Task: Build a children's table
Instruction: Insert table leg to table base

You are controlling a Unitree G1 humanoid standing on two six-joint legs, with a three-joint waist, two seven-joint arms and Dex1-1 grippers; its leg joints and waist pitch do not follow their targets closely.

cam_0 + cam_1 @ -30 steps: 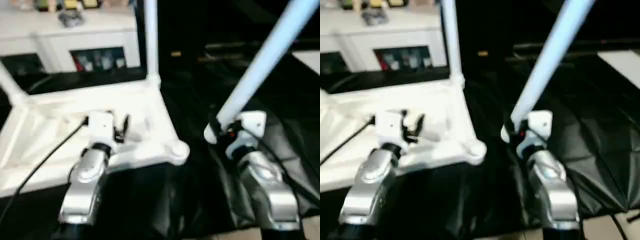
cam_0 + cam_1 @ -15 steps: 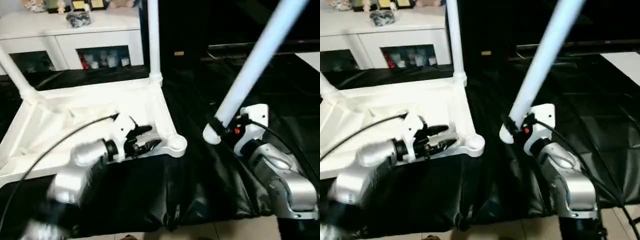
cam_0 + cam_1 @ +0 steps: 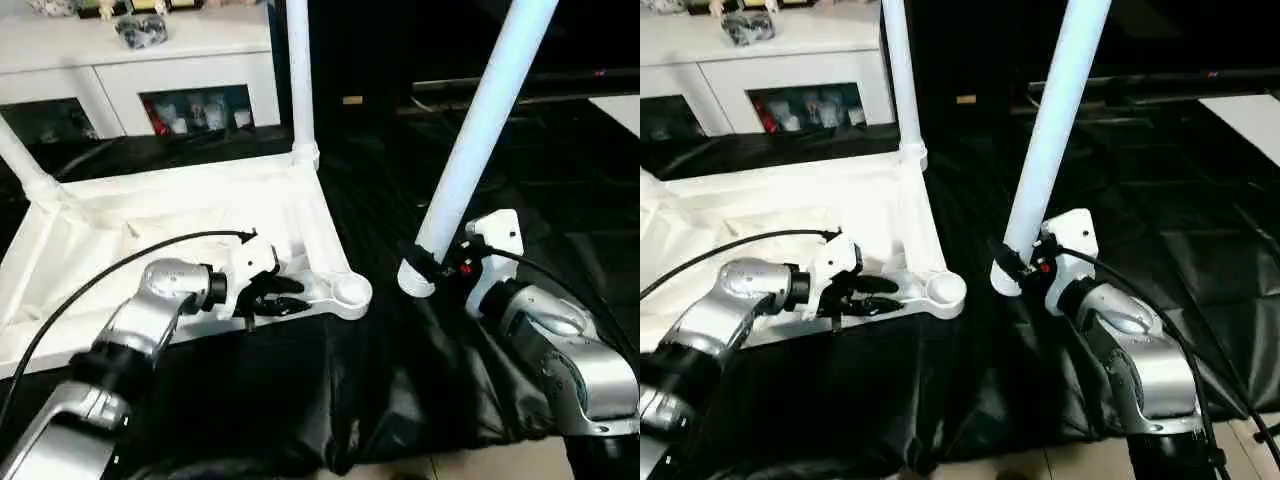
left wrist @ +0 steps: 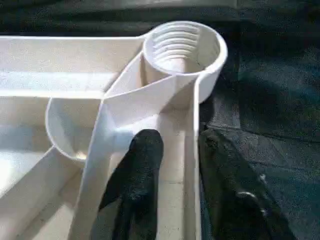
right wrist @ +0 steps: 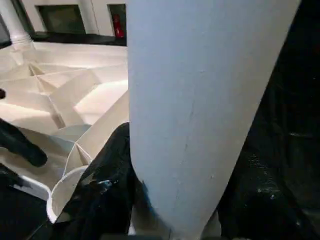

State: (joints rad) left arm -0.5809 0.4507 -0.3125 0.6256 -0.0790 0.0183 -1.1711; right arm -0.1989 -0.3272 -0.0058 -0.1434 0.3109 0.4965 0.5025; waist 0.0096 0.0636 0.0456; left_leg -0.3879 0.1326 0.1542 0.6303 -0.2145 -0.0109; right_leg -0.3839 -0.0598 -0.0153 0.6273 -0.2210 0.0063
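Black sheeting [image 3: 400,380] bears the tabletop [image 3: 180,215], its rim inside the left pincer's [image 4: 172,150] parted fingers.

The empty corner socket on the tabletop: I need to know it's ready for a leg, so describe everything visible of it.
The empty corner socket is a round white plastic cup at the near right corner of the upturned tabletop, which lies on black sheeting. Ridges ring its inner wall, and nothing sits inside. Thin ribs run from it into the tabletop's underside. The left claw straddles the edge rib just beside it, one finger on each side. The leg in the right claw hangs tilted to its right, apart from it.
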